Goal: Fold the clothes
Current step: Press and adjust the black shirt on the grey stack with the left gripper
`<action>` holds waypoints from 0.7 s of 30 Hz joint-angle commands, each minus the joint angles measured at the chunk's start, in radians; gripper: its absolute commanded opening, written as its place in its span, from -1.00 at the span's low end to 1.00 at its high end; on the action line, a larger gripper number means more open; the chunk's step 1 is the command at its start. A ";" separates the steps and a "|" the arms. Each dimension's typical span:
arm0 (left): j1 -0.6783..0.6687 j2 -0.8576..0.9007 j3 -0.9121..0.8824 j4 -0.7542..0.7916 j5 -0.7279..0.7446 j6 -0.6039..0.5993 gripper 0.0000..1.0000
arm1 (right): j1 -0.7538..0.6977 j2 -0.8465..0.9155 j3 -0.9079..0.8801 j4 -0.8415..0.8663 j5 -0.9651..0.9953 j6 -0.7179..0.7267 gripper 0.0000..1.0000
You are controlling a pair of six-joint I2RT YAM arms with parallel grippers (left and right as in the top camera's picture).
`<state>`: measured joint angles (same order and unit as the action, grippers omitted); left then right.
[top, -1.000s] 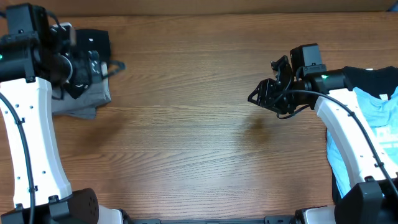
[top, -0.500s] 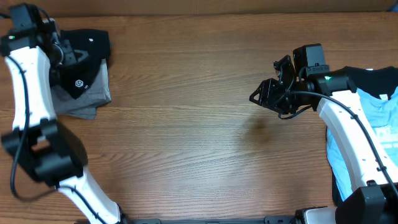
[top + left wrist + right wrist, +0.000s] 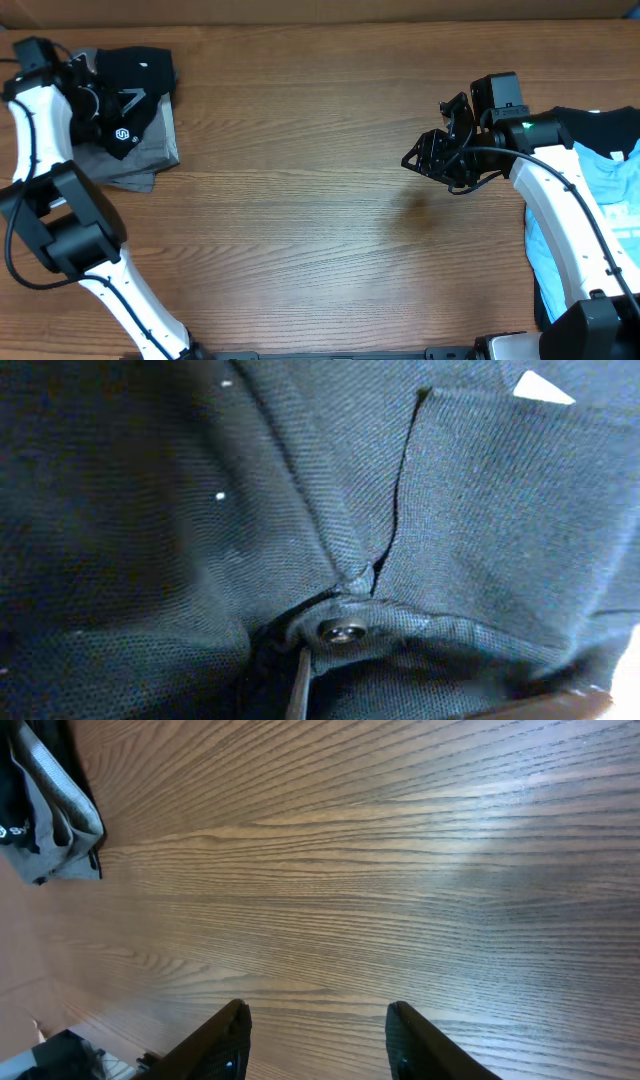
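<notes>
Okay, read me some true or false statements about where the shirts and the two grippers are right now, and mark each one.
1. The black T-shirt with a white hexagon logo lies on a grey shirt. True.
2. The right gripper holds the light blue shirt. False: its jaws are open over the bare wooden table, holding nothing.
3. The light blue shirt lies at the table's right edge. True.
4. The left gripper hangs over the table's middle. False: it is at the shirt pile in the far left corner.
</notes>
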<state>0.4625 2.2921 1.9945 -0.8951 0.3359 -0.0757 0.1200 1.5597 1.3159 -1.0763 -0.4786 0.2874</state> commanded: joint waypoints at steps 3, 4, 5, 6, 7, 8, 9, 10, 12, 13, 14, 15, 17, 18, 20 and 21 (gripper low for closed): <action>0.045 -0.035 0.085 -0.064 0.053 0.016 -0.69 | -0.003 -0.027 0.021 -0.005 0.007 -0.003 -0.06; 0.045 -0.059 0.098 -0.077 0.049 0.032 -0.68 | -0.003 -0.027 0.021 -0.005 0.007 -0.003 -0.06; 0.045 -0.085 0.105 -0.090 0.042 0.050 -0.66 | -0.003 -0.027 0.021 -0.004 0.007 -0.003 -0.06; 0.042 -0.111 0.107 -0.099 0.018 0.057 -0.65 | -0.003 -0.027 0.021 -0.004 0.007 -0.003 -0.05; 0.039 -0.137 0.107 -0.103 -0.027 0.057 -0.63 | -0.003 -0.027 0.021 -0.004 0.007 -0.003 -0.06; 0.037 -0.152 0.107 -0.103 -0.066 0.058 -0.61 | -0.003 -0.027 0.021 -0.005 0.007 -0.003 -0.06; 0.034 -0.160 0.107 -0.103 -0.106 0.058 -0.59 | -0.003 -0.027 0.021 -0.004 0.007 -0.003 -0.05; 0.033 -0.162 0.107 -0.103 -0.142 0.058 -0.57 | -0.003 -0.027 0.021 -0.004 0.007 -0.003 -0.05; 0.034 -0.152 0.101 -0.103 -0.173 0.058 -0.57 | -0.003 -0.027 0.021 -0.004 0.007 -0.003 -0.04; 0.034 -0.142 0.097 -0.103 -0.182 0.057 -0.57 | -0.003 -0.027 0.021 -0.004 0.007 -0.003 -0.04; 0.034 -0.129 0.093 -0.102 -0.184 0.057 -0.57 | -0.003 -0.027 0.021 -0.004 0.007 -0.003 -0.05; 0.035 -0.108 0.090 -0.101 -0.184 0.057 -0.57 | -0.003 -0.027 0.021 -0.006 0.006 -0.001 -0.05; 0.034 -0.066 0.089 -0.103 -0.190 0.058 -0.57 | -0.003 -0.027 0.021 -0.012 0.007 0.001 -0.04; 0.034 -0.043 0.089 -0.107 -0.190 0.057 -0.56 | -0.003 -0.027 0.021 -0.016 0.007 0.001 -0.05; 0.034 0.007 0.089 -0.124 -0.191 0.057 -0.49 | -0.003 -0.027 0.021 -0.027 0.007 0.001 -0.04; 0.034 0.030 0.089 -0.131 -0.190 0.056 -0.42 | -0.003 -0.027 0.021 -0.031 0.007 0.001 -0.05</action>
<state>0.4976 2.2330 2.0846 -1.0103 0.1734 -0.0406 0.1200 1.5593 1.3159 -1.1030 -0.4782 0.2878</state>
